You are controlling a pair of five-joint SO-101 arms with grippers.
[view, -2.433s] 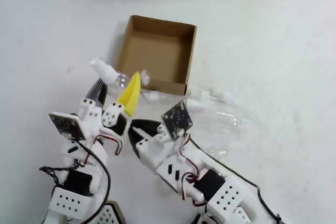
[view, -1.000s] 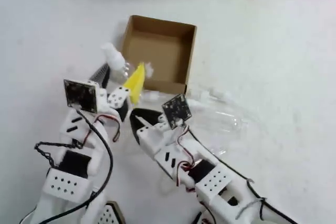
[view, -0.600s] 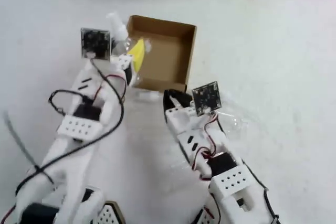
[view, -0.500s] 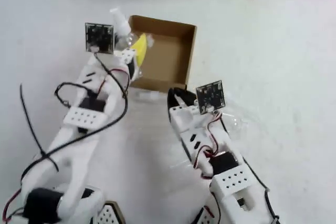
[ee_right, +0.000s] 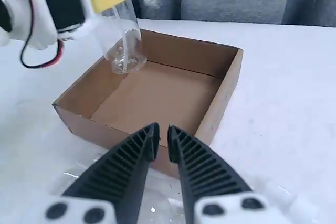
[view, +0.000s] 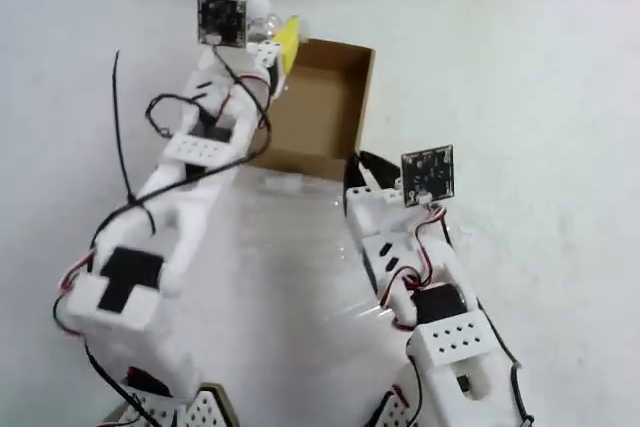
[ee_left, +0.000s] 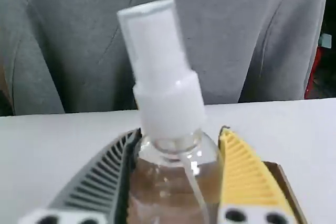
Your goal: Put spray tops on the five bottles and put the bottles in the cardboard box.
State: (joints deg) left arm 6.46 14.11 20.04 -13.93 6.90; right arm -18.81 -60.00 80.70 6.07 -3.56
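Observation:
My left gripper (ee_left: 178, 136) is shut on a clear bottle (ee_left: 173, 182) with a white spray top (ee_left: 160, 77), which stands upright between the grey and yellow fingers. In the high view this bottle (view: 258, 2) hangs at the far left corner of the open cardboard box (view: 362, 97). From the right wrist, the bottle's base (ee_right: 123, 45) hangs just above the box's inner corner (ee_right: 220, 98). My right gripper (ee_right: 161, 134) is shut with nothing in it, low in front of the box's near wall (view: 300, 161).
Clear bottles lie on the white table in front of the box, under and beside the right gripper (ee_right: 286, 195). A loose spray top (view: 280, 184) rests by the box's near wall. Grey chairs stand beyond the table's far edge.
The left arm lifted the capped bottle off the table and carried it away to the box's far left corner. The right arm shifted right, toward the box's near right corner.

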